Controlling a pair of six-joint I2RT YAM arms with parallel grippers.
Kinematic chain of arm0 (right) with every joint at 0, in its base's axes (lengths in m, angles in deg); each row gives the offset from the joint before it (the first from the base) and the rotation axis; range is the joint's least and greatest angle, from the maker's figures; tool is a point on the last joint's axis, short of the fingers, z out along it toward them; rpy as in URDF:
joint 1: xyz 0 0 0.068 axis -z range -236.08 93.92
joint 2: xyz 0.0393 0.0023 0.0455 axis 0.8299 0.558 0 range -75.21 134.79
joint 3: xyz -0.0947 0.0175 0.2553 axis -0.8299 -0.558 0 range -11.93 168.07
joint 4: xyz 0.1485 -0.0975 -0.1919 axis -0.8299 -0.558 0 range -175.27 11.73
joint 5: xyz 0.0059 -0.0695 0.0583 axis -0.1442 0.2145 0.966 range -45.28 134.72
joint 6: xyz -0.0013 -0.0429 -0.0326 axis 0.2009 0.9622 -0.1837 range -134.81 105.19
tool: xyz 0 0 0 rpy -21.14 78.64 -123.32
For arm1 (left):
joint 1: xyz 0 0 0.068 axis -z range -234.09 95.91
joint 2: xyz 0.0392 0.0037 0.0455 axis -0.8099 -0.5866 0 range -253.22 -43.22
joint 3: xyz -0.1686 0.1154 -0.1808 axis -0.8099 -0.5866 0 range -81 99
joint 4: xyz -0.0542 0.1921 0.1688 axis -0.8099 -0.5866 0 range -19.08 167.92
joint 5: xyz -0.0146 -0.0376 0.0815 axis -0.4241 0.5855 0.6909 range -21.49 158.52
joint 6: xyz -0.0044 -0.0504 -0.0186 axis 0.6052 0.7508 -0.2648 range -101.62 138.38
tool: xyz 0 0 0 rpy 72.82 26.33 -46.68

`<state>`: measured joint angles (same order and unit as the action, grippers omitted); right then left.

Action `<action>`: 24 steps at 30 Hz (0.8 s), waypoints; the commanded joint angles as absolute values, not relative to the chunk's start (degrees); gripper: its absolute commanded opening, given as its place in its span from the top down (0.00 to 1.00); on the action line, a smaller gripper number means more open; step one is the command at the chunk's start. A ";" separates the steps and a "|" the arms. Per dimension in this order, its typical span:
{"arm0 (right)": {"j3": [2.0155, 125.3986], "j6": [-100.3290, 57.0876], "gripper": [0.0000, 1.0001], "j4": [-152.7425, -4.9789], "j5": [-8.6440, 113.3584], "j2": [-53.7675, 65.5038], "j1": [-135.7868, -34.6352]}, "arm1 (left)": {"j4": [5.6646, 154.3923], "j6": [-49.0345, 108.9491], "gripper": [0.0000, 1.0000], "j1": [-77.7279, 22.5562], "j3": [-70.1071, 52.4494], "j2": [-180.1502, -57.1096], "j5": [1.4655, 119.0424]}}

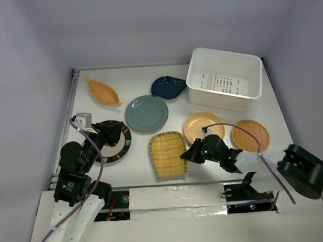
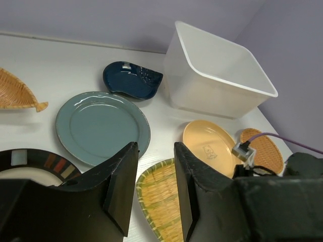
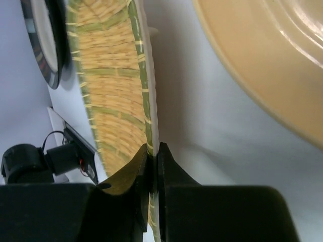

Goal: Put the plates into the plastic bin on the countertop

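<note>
The white plastic bin (image 1: 224, 80) stands at the back right, with no plate in it. Seven plates lie on the countertop (image 1: 207, 167): orange leaf-shaped (image 1: 102, 91), navy (image 1: 167, 86), grey-green round (image 1: 146, 113), black-rimmed beige (image 1: 115, 148), yellow woven scoop (image 1: 166, 153), plain orange round (image 1: 201, 125), woven orange round (image 1: 250, 135). My right gripper (image 1: 187, 155) is shut on the right rim of the yellow woven scoop (image 3: 108, 91). My left gripper (image 1: 109, 133) is open above the black-rimmed plate (image 2: 35, 169), its fingers (image 2: 123, 184) empty.
Grey-lilac walls enclose the countertop on three sides. A purple cable (image 1: 260, 148) loops from the right arm over the woven orange plate. The taped front edge (image 1: 187, 198) runs along the bottom by the arm bases.
</note>
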<state>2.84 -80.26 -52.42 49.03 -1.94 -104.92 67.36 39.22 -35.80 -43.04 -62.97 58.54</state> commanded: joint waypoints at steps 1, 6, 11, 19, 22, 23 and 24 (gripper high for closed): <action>4.93 -77.75 1.00 -59.24 48.85 -12.69 -105.30 | 69.22 39.12 0.68 -35.63 -43.12 -62.82 59.02; 15.56 -68.97 1.00 -85.72 36.16 -35.96 -105.30 | 69.05 39.38 0.67 -35.63 -43.12 -62.56 59.37; 26.73 -59.12 1.00 -82.52 27.75 -36.81 -95.31 | 69.05 39.47 0.66 -35.63 -43.21 -62.30 60.08; 48.06 -50.84 1.00 -75.19 26.09 -16.96 -73.15 | 68.70 39.56 0.64 -35.63 -43.21 -61.60 60.43; 53.18 -51.37 1.00 -75.54 26.09 -8.61 -67.96 | 68.61 39.65 0.63 -35.63 -43.29 -61.07 60.61; 55.81 -51.54 1.00 -75.80 25.82 -6.68 -66.91 | 68.70 39.65 0.63 -35.63 -43.29 -60.98 60.61; 57.05 -52.24 1.00 -76.07 27.21 -3.00 -64.55 | 68.52 39.73 0.63 -35.63 -43.29 -60.80 60.61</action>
